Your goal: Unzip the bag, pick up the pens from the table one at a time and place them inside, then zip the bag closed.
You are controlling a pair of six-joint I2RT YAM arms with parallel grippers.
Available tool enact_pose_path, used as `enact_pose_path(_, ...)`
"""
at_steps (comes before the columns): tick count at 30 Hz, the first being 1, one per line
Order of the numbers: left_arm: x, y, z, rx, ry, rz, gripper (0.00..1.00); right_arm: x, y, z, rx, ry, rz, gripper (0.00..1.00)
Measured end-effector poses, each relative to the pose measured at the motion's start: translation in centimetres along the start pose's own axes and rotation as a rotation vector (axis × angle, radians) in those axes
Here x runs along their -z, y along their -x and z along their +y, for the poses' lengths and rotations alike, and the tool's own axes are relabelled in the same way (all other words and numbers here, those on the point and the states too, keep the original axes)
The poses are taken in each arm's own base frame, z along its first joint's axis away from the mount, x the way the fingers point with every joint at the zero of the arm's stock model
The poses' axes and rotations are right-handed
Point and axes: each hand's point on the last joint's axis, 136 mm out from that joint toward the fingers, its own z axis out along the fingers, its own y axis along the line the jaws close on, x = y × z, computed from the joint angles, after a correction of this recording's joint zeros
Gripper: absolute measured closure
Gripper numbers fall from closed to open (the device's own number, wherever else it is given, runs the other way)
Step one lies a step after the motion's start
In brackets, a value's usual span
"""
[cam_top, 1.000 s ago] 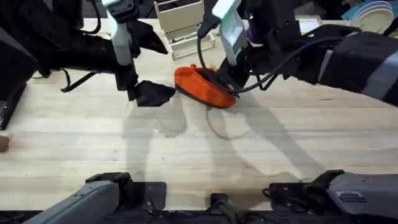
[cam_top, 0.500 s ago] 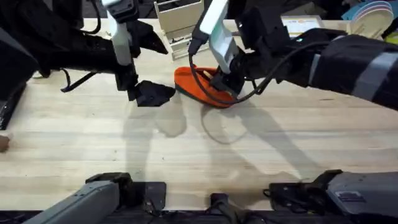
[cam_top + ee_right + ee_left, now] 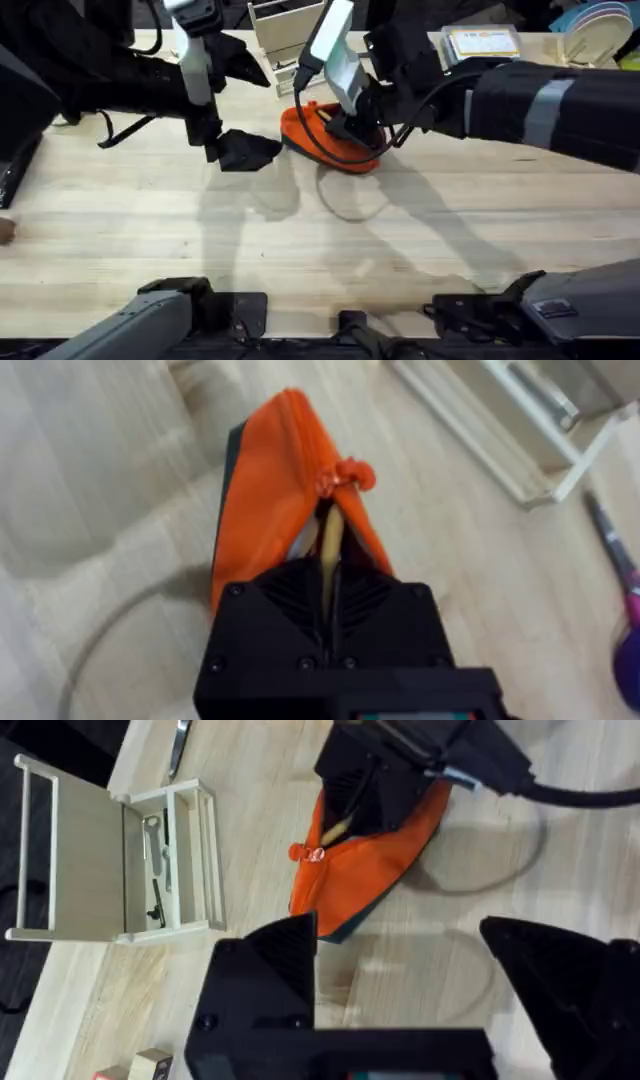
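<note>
Table (image 3: 150,240) planks carry the bag (image 3: 365,870) near the far edge, its mouth gaping. Right gripper (image 3: 330,595) is clamped on a pen (image 3: 331,545) poked into it. Left gripper (image 3: 400,980) is spread wide, nothing held.

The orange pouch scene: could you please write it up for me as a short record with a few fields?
bag: orange pouch lying on the table, zipper open at the end shown in the right wrist view
pen: yellowish stick pointing into the bag's opening
right gripper: shut on the pen, at the bag's mouth
left gripper: open, holding nothing, hovering beside the bag
nearby: white rack on the table beyond the bag
</note>
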Motion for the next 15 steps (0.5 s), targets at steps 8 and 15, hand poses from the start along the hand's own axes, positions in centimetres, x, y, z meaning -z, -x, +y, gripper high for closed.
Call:
enact_pose_path(8, 0.0, 0.0, 0.0, 0.0, 0.0, 0.0, 0.007, -0.1, 0.4, -0.3, 0.003, -0.01, -0.016, 0.97)
enact_pose_path(15, 0.0, 0.0, 0.0, 0.0, 0.0, 0.0, 0.008, -1.2, -0.5, 0.1, -0.003, 0.008, 0.01, 0.969)
